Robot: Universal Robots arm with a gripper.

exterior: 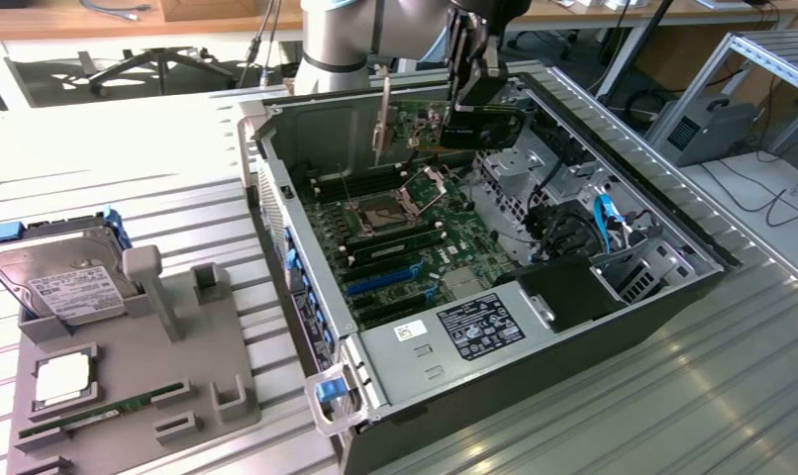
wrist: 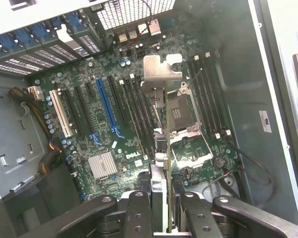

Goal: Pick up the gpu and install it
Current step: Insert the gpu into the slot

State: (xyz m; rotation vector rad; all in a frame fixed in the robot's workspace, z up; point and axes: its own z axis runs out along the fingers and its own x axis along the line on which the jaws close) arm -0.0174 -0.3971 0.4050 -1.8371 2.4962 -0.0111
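Observation:
The gpu (exterior: 472, 127) hangs on edge in the air over the far end of the open computer case (exterior: 663, 307), above the motherboard (exterior: 413, 247). Its silver bracket (exterior: 383, 119) points toward the exterior view's left. My gripper (exterior: 474, 94) comes down from above and is shut on the card's top edge. In the wrist view the gpu (wrist: 167, 148) shows edge-on between my two black fingers (wrist: 139, 213), bracket (wrist: 161, 74) at the far end. Below it lie the processor socket (wrist: 181, 111) and the memory slots. The blue expansion slot (wrist: 107, 106) is off to one side.
A grey holder (exterior: 174, 366) on the table at the exterior view's left carries a hard drive (exterior: 62, 282), a processor (exterior: 62, 378) and a green memory stick (exterior: 102, 411). Inside the case are a silver-grey power supply (exterior: 564, 292), blue cables (exterior: 604, 218) and drive cages.

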